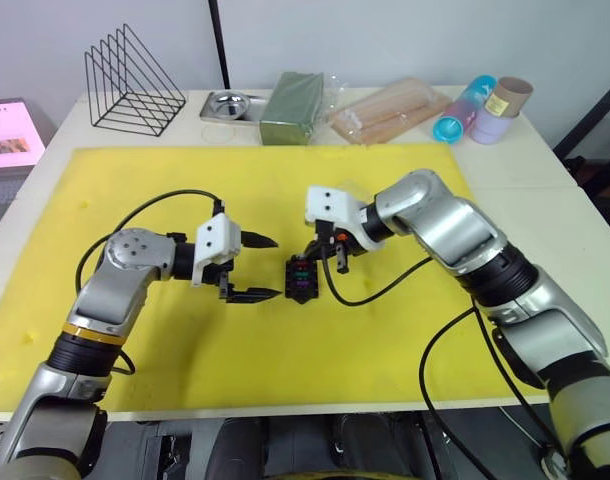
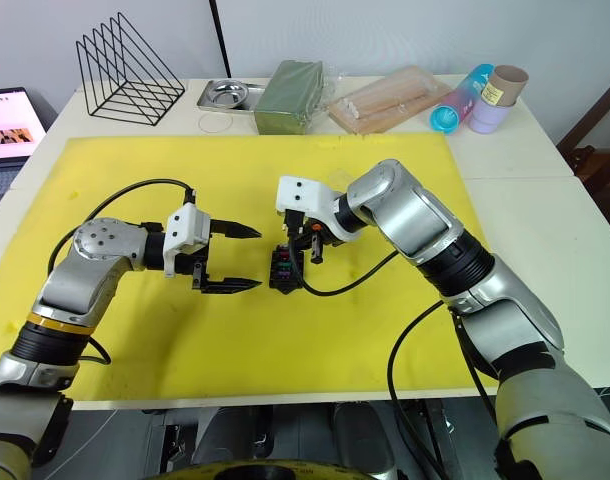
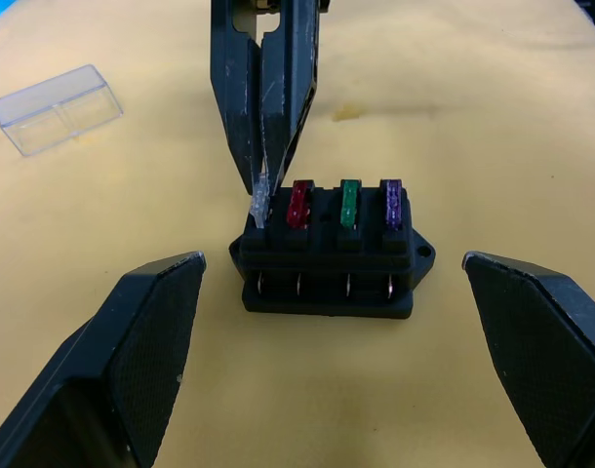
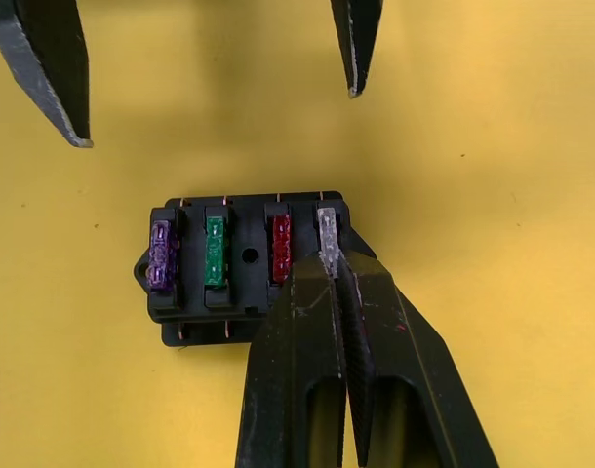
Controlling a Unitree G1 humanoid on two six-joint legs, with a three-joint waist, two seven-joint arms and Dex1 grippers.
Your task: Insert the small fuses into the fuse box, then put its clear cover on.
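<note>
The black fuse box (image 1: 301, 280) lies on the yellow mat (image 1: 205, 370), between my two grippers. Purple (image 4: 160, 255), green (image 4: 216, 252) and red (image 4: 280, 247) fuses sit in three of its slots. My right gripper (image 4: 329, 263) is shut on the pale grey fuse (image 3: 260, 205), which stands tilted at the box's end slot beside the red one. My left gripper (image 1: 276, 267) is open just left of the box, its fingertips pointing at it without touching. The clear cover (image 3: 56, 107) lies on the mat behind the box.
Along the table's back edge stand a black wire rack (image 1: 130, 85), a steel tray (image 1: 228, 103), a dark green block (image 1: 292, 105), a clear bag of sticks (image 1: 390, 110), and coloured cups (image 1: 465, 112) with a cardboard roll (image 1: 510, 95). A screen (image 1: 10, 130) sits far left.
</note>
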